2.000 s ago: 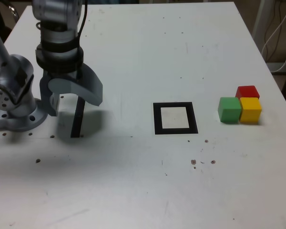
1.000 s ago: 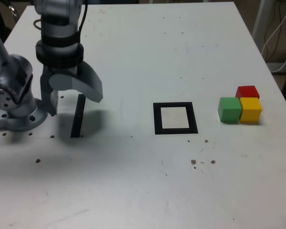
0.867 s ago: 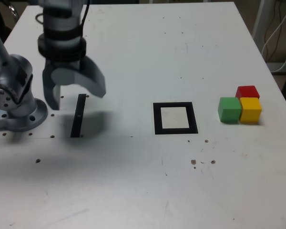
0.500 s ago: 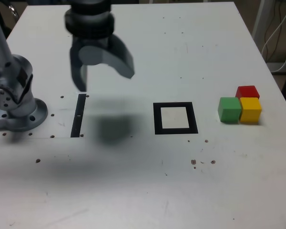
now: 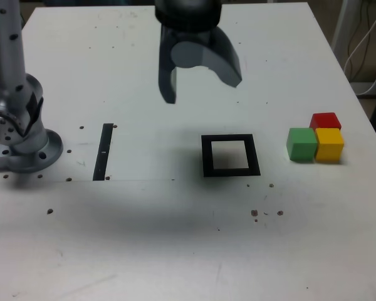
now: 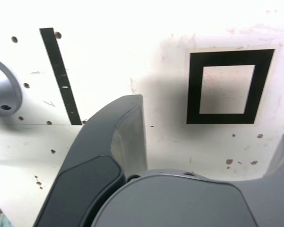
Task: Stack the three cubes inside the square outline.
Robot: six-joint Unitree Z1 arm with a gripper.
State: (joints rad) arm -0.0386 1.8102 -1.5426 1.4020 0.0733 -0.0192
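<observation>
On your white table (image 5: 175, 251), the grey gripper (image 5: 200, 78) hangs empty, jaws spread, above the black square outline (image 5: 230, 155); red (image 5: 324, 120), yellow (image 5: 329, 143) and green (image 5: 301, 143) matte cubes wait clustered aside.

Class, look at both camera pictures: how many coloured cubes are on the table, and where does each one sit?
3, clustered toward the exterior view's right, outside the square outline: green cube nearest the outline, yellow cube beside it, red cube behind the yellow. None shows in the wrist view.
</observation>
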